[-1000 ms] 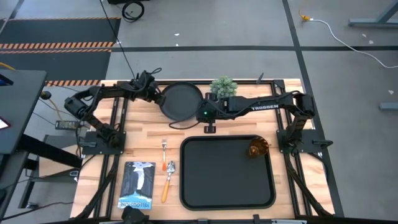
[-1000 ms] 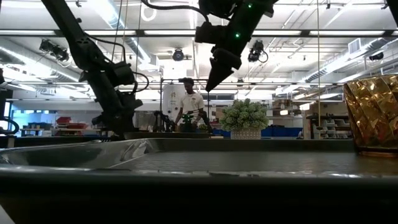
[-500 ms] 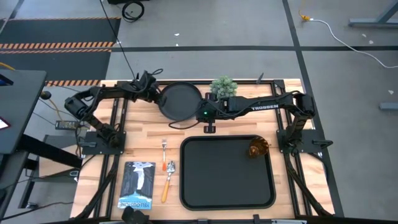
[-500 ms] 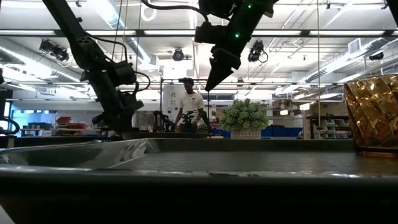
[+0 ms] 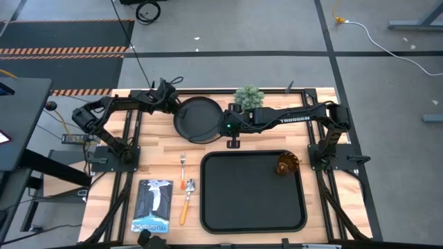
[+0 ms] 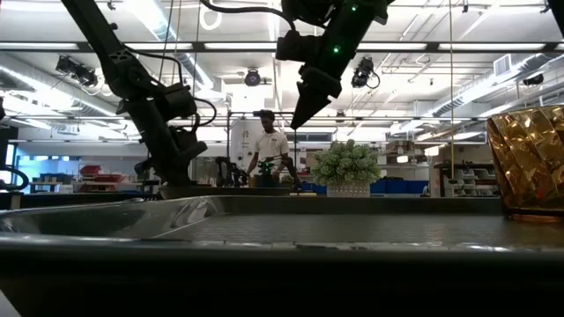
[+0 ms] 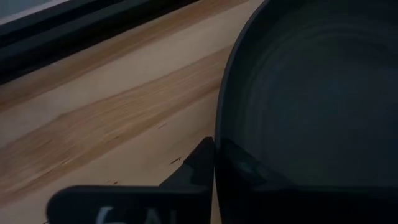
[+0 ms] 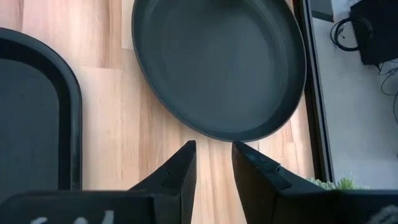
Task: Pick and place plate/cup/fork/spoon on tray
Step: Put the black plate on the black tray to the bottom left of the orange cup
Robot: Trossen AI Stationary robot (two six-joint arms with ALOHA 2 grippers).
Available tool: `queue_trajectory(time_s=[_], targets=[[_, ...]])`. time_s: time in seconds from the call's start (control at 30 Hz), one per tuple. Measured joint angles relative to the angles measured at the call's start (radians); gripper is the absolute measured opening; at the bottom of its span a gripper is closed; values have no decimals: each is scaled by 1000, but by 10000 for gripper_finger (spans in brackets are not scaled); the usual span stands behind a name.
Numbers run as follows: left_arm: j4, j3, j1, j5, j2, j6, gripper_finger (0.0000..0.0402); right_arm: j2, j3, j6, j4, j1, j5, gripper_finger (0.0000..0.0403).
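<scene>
From above, the plate [image 5: 196,118] sits at the top middle of the frame, on the wooden table [image 5: 156,162]. The left claw [image 5: 173,111] is at the plate's left edge. The left wrist view shows what the top view cannot: the claw has closed on the plate's rim, with one dark finger [image 7: 193,168] pressed against the outside of it.

The right claw [image 5: 232,143] hangs in the middle of the frame, just right of the plate and just above the tray [image 5: 252,191]. Its wrist view shows its two fingers [image 8: 180,169] a little apart with only bare wood between them. It holds nothing.

The cup [image 5: 287,166] stands in the tray's upper right corner. In the low view the cup [image 6: 531,161] looks big, at the right edge of the frame. The fork [image 5: 183,165] and spoon [image 5: 187,199] lie on the wood left of the tray, with a book [image 5: 152,205] farther left. A small plant [image 5: 248,95] stands to the right of the plate.

Only the low view shows a person [image 6: 268,151] far back in the room, and the right claw well above the table.
</scene>
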Motion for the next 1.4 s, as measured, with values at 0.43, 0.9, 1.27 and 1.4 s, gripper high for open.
queue_trajectory(time_s=[0.43,0.9,1.27,1.4], targets=[[8,0,-9,-6,0,-4,81,0,0,46,0,0,0,110],[8,0,-9,-5,0,-30,89,0,0,115,-96,32,3,110],[22,0,-9,-4,1,-29,167,0,0,123,-100,43,10,110],[22,0,-9,-4,1,-29,166,0,0,123,-100,43,10,110]])
